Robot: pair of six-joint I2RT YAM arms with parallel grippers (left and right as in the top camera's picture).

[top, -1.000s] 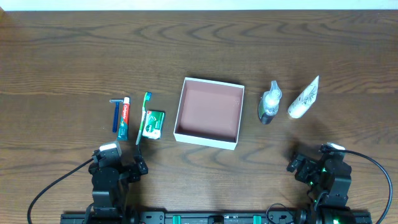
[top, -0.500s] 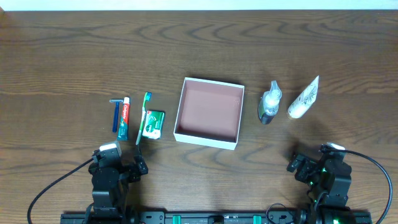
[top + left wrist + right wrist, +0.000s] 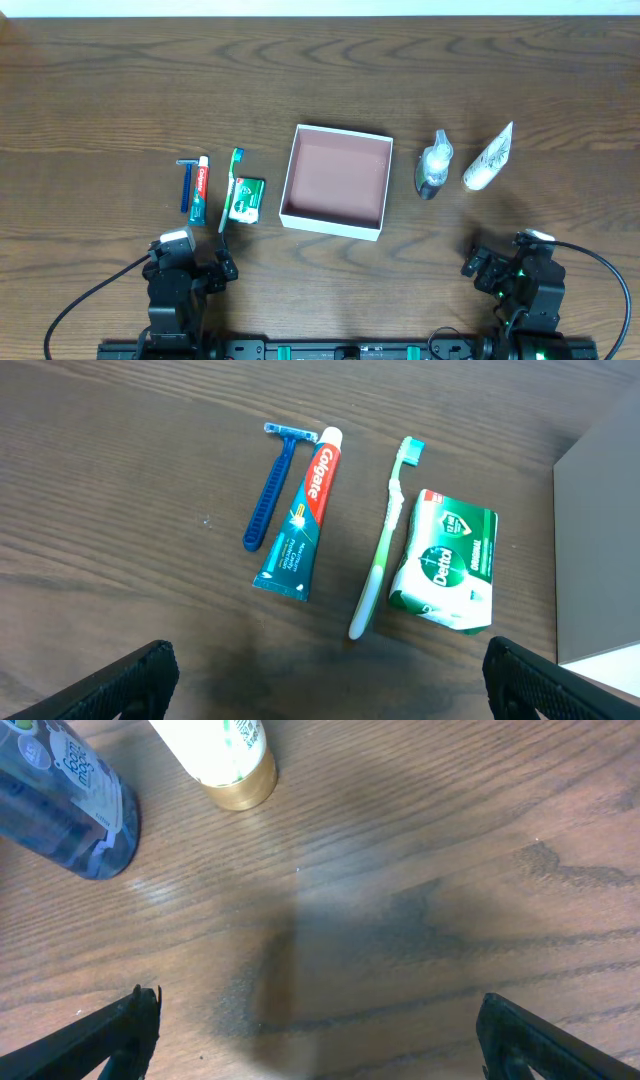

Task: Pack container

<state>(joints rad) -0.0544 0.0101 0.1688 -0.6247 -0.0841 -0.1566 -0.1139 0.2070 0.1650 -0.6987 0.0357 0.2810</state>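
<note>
The container (image 3: 335, 218), a shallow square box with white walls and a pinkish-brown inside, sits mid-table; its wall shows in the left wrist view (image 3: 600, 550). Left of it lie a blue razor (image 3: 184, 185) (image 3: 272, 485), a toothpaste tube (image 3: 200, 190) (image 3: 302, 515), a green toothbrush (image 3: 231, 188) (image 3: 385, 540) and a green soap pack (image 3: 247, 199) (image 3: 447, 560). Right of it lie a clear blue bottle (image 3: 432, 166) (image 3: 60, 800) and a white tube (image 3: 487, 159) (image 3: 225, 750). My left gripper (image 3: 190, 272) (image 3: 325, 680) is open and empty near the front edge. My right gripper (image 3: 505, 272) (image 3: 315, 1035) is open and empty too.
The dark wooden table (image 3: 120, 90) runs to a pale strip at the far edge. A black cable (image 3: 80, 310) trails from the left arm and another (image 3: 610, 270) from the right arm.
</note>
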